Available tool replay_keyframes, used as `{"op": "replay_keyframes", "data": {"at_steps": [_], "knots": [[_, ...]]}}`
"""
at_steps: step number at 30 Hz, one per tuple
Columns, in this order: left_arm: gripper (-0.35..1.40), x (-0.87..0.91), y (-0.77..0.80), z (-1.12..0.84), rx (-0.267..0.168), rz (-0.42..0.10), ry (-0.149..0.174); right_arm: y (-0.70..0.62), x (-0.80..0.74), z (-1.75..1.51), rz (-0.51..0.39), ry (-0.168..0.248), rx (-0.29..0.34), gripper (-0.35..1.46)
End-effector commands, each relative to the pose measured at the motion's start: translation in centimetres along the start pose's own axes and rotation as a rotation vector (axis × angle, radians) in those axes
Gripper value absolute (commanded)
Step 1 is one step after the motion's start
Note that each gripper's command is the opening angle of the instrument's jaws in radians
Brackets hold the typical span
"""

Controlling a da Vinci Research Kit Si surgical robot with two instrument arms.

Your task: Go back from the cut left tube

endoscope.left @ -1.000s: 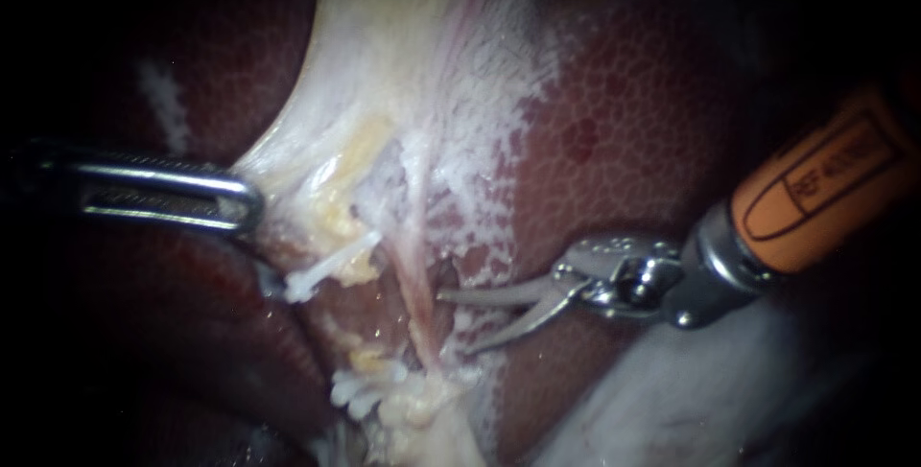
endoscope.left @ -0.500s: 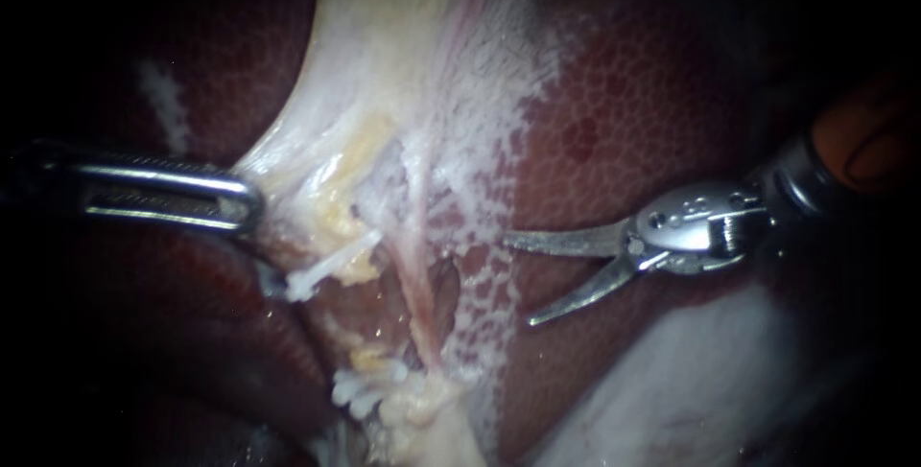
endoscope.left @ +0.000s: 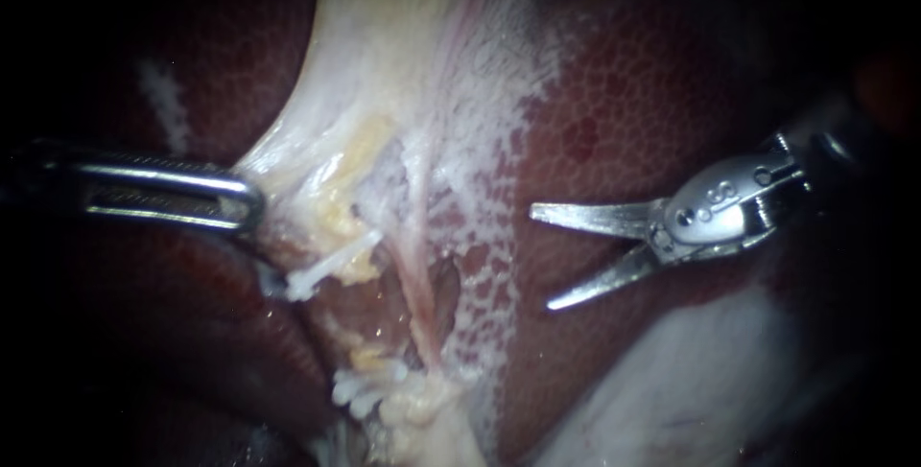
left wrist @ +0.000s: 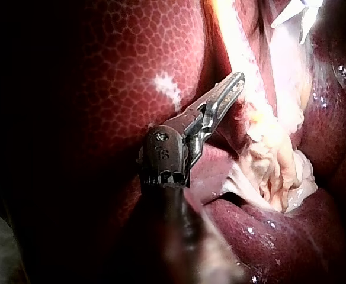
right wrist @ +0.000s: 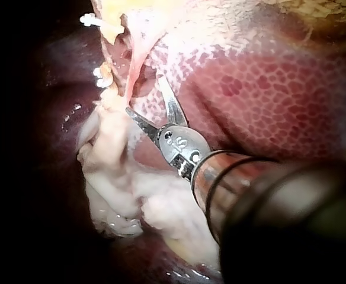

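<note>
Cut tube (endoscope.left: 331, 266): left of centre in the endoscope view, within the pale tissue (endoscope.left: 384, 74). Its far stump is whitish, carries a white clip and lies just right of the left instrument's tip. The near stump lies apart from it.
Clips (endoscope.left: 360, 392): white, bunched on the near stump at the near edge of the pale tissue.
Pink strand (endoscope.left: 422, 299): uncut, running near to far just right of the cut tube.
Right instrument (endoscope.left: 540, 256): over the liver (endoscope.left: 633, 112), right of the strand and well apart from the cut tube. Its end effector is two thin blades spread wide with nothing between them, the tips pointing left. The right wrist view (right wrist: 143, 94) also shows the gap, with the tips short of the strand.
Left instrument (endoscope.left: 251, 203): comes in from the left. Its end effector is closed on the left edge of the pale tissue, which is drawn taut toward it. In the left wrist view (left wrist: 237, 80) the jaws lie together against that edge.
</note>
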Motion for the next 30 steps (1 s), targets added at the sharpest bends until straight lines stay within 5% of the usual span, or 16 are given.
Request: {"op": "replay_keyframes", "data": {"at_steps": [1,19,30], "knots": [[-0.35,0.0,0.0,0.0,0.0,0.0,0.0,0.0,0.0,0.0,-0.005,0.003,-0.003,1.43],[-0.35,0.04,0.02,0.03,-0.002,0.002,0.0,0.02,-0.01,0.0,-0.025,0.018,-0.016,1.43],[-0.35,0.45,0.26,0.34,-0.004,0.008,0.007,0.05,-0.07,-0.05,-0.026,0.018,-0.014,1.43]]}}
